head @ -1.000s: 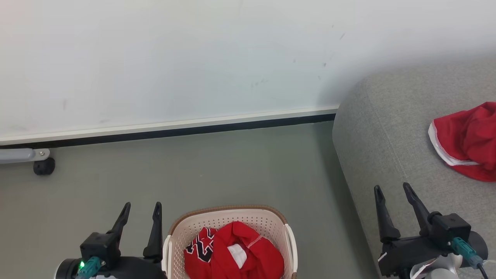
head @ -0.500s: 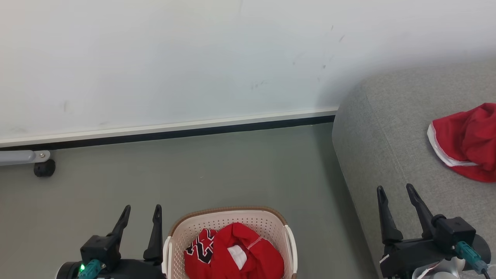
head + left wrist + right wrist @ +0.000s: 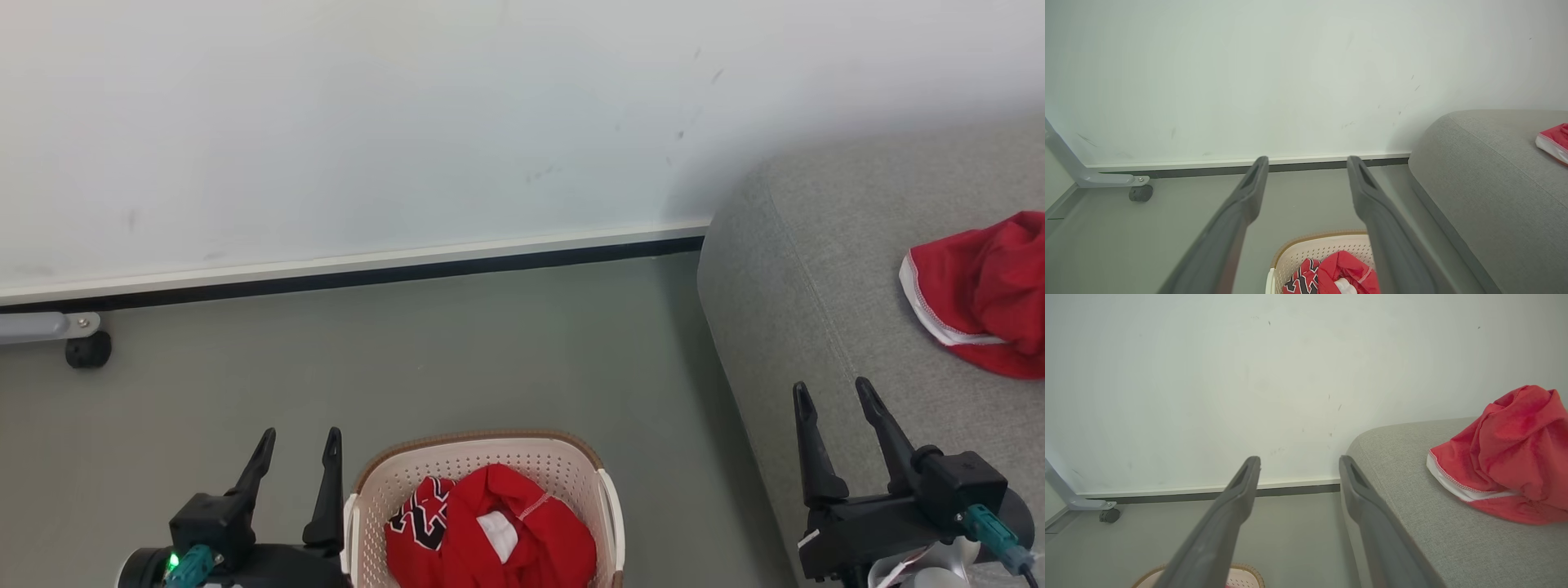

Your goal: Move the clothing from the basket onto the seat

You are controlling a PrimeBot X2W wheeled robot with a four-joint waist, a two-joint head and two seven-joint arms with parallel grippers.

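Grey floor (image 3: 490, 343) meets a white wall (image 3: 408, 122). At bottom centre one basket (image 3: 482, 442) holds a red heap of clothing (image 3: 498, 535), just right of the left claw (image 3: 299, 437), which stands wide and empty. One more red garment (image 3: 980, 294) lies on the seat (image 3: 816, 286), to the upper right of the right claw (image 3: 833, 388), also wide and empty.

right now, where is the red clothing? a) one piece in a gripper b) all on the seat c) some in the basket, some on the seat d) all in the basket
C: the printed red garment lies in the basket, while the plain red garment lies on the seat.
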